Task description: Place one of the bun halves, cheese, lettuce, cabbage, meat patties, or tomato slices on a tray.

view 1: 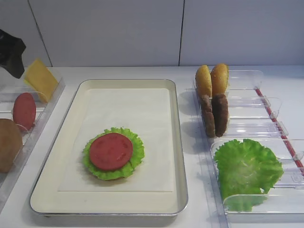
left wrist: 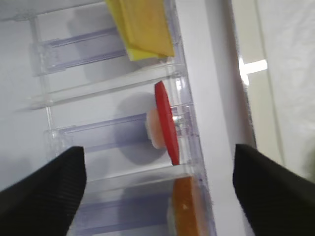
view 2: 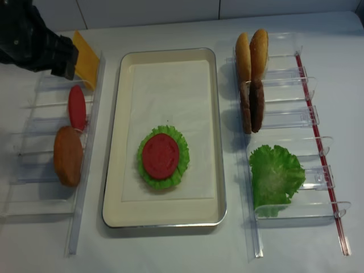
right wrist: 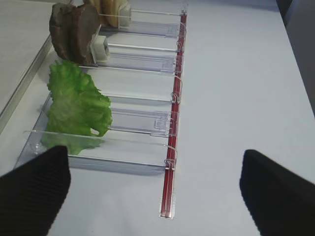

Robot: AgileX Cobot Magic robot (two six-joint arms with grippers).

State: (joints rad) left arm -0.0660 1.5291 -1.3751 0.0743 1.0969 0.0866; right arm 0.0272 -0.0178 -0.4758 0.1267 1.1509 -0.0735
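No brand, label or writing readable anywhere on the white surface (view 2: 170, 250). At the centre, toward six o'clock of the tray (view 1: 179, 142), lies a tomato slice (view 1: 110, 151) on a lettuce round (view 1: 135, 142), with whatever sits beneath mostly hidden; in the left bin (view 2: 91, 136) at nine o'clock stand cheese (view 1: 40, 78), a second tomato slice (left wrist: 166, 123) on edge and a bun half (view 2: 68, 155), and at three o'clock two bun halves (view 1: 212, 80), two meat patties (view 1: 214, 114) and a lettuce leaf (view 1: 247, 166). Left pincer (left wrist: 157, 189) hangs wide open and empty over the bin at ten o'clock, only the finger ends in frame; right pincer (right wrist: 155, 191) likewise spread apart, holding nothing, cut off at the bottom edge.
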